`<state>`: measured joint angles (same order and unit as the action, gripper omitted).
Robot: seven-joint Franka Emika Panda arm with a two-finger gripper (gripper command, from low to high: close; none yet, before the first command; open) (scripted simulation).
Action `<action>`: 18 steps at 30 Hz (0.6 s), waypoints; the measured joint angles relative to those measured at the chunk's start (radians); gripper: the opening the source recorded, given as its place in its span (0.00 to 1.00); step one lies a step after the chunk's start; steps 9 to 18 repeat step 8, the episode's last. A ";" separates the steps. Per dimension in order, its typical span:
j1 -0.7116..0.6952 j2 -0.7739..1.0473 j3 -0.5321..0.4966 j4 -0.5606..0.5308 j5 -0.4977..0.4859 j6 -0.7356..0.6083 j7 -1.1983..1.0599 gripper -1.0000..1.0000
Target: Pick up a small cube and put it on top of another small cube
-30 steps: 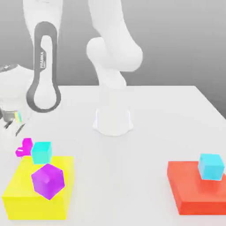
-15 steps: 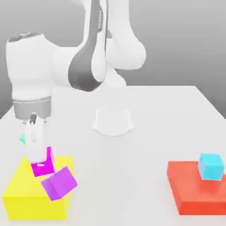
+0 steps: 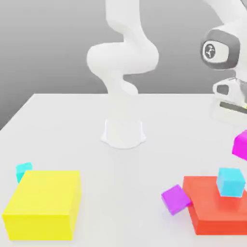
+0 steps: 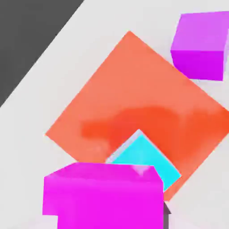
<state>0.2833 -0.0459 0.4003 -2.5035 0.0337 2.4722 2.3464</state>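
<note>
Exterior view, two cyan cubes [image 3: 229, 182], one magenta cube [image 3: 240, 144]

The white arm [image 3: 123, 58] rises from its round base [image 3: 123, 132] at the middle of the table, bends at a thick elbow and climbs out of the top of the exterior view. Its wrist [image 3: 223, 48] re-enters at the exterior view's right edge — grey joint cap facing the camera — with the hand pointing down, its fingers clamped shut on a small pink cube [image 3: 240, 144].
</note>
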 joint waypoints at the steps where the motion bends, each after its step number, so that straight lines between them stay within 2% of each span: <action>1: -0.002 0.022 -0.001 -0.006 -0.020 0.022 0.018 0.00; 4: 0.004 0.102 -0.012 -0.020 -0.080 0.106 0.065 0.00; 5: 0.008 0.130 -0.016 -0.024 -0.100 0.135 0.080 1.00; 18: 0.008 0.130 -0.016 -0.024 -0.100 0.135 0.080 1.00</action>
